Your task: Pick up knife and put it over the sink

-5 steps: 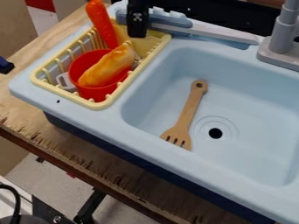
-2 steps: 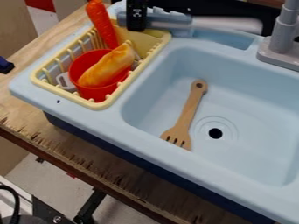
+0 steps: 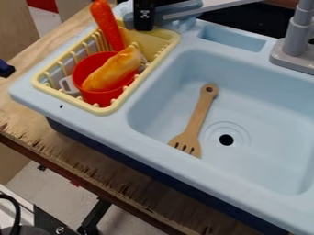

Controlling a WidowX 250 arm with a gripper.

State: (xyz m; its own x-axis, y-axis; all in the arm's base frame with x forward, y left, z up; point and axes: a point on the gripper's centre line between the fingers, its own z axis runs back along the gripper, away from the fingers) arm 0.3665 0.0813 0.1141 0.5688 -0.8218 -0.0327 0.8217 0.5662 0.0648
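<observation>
Camera view: pincer (image 3: 144,22) grips knife (image 3: 179,9) near back of sink (image 3: 264,105).

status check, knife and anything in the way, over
Tool at knife, by its handle. Blade at rear, not over basin. Wooden fork in basin, possibly in the way.

A splintery-edged wooden tabletop (image 3: 30,121) carries a light blue toy sink (image 3: 92,125).

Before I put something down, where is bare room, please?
The sink basin's floor, from the drain to the picture-right wall; also the shallow recess behind it. Crowded: the yellow rack, holding red cup and carrot, and the sink's back-left corner, near gripper and knife.
</observation>
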